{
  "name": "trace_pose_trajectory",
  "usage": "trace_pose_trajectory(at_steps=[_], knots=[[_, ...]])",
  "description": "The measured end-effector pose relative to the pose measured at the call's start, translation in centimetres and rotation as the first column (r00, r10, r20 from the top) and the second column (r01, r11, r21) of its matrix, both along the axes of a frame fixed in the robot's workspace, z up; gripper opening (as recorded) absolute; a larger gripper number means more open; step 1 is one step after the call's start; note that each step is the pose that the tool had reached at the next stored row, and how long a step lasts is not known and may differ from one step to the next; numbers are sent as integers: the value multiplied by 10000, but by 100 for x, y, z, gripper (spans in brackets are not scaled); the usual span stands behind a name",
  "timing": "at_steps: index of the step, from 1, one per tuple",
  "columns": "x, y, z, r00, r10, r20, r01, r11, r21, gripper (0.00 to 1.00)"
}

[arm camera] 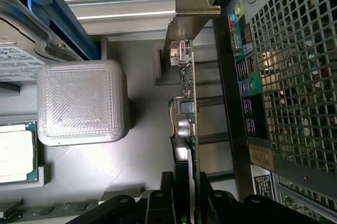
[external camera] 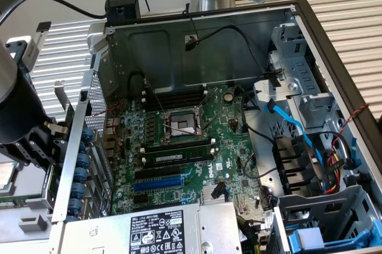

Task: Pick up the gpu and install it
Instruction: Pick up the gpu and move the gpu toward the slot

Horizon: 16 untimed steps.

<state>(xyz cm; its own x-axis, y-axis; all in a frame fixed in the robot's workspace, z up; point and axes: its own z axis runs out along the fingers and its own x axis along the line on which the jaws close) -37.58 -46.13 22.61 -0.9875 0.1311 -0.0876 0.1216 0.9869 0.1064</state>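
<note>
The gripper (arm camera: 185, 199) is clamped on the gpu (arm camera: 185, 113), just outside the case (arm camera: 295, 77). I'd say keep it square and clear of the case wall.

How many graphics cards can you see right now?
1. The gpu is held edge-on in the gripper, just outside the computer case's perforated rear panel. Others may be hidden.
</note>
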Motion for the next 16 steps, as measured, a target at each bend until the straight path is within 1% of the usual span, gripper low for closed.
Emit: trace_pose_trajectory(at_steps=[2,8,9,13,16], knots=[[-1,-12,0,10000,-16,-10,16,10000,17,30],[-1,-28,0,9998,-87,-167,87,10000,19,30],[-1,-29,0,9998,-92,-177,92,10000,19,30],[0,-38,6,9998,-103,-189,103,9999,27,29],[1,-48,46,9997,-115,-197,115,9999,32,29]])
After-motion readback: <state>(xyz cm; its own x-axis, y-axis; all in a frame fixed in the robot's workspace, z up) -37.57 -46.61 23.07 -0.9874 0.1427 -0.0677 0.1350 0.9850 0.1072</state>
